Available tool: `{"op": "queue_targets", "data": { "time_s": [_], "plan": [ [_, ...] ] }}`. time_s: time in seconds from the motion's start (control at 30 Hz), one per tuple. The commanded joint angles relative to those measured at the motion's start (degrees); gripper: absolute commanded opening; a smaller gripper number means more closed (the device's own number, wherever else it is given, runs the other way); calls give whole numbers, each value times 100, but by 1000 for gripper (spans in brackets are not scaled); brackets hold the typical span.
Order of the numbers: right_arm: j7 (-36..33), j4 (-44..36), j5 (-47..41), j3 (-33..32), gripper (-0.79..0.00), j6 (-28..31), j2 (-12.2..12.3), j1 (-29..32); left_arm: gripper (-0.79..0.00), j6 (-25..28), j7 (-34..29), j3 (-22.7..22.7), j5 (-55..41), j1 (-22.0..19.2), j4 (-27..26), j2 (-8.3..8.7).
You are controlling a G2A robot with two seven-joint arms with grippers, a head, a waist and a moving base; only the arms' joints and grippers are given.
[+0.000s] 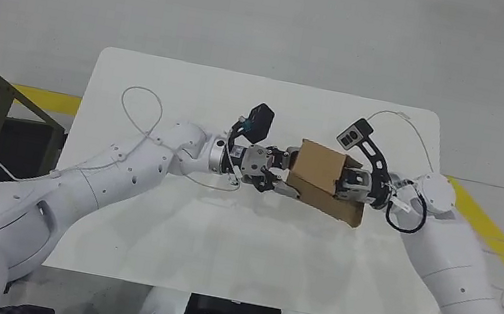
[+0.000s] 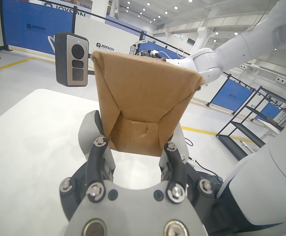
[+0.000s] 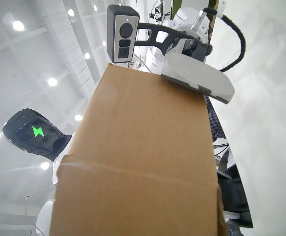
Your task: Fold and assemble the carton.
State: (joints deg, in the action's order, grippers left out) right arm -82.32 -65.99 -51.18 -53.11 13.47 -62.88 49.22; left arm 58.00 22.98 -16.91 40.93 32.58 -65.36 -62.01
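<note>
Left fingers (image 2: 98,124) clenched on carton (image 2: 143,93) end, held above desk (image 1: 217,242) between both arms; cannot tell right arm's (image 1: 433,194) hold. Keep clamp firm, press flaps along creases slowly.

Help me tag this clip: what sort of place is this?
Probably a factory hall or robot test floor: blue partition panels, yellow floor lines, open metal racks and a high ceiling with spotlights.

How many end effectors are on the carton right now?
2. The left end effector clamps one end of the brown cardboard carton; the right end effector is at its opposite end.
</note>
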Motion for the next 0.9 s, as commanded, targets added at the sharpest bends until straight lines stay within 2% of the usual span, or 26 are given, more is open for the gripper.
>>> {"op": "queue_targets", "data": {
  "time_s": [0.0, 0.57, 0.87],
  "plan": [
    [16, 39, -12, 31, -785, 20, -33, -26, -394, 0, 11, 5, -4, -1, 2, -1],
    [-18, 219, -167, 69, -785, 70, -213, -66, -394, 0, 31, 77, -85, -36, 6, 9],
    [-164, 409, -173, -335, -785, 129, -143, 48, -397, 0, 86, 95, -108, -46, 18, 24]
  ]
}}
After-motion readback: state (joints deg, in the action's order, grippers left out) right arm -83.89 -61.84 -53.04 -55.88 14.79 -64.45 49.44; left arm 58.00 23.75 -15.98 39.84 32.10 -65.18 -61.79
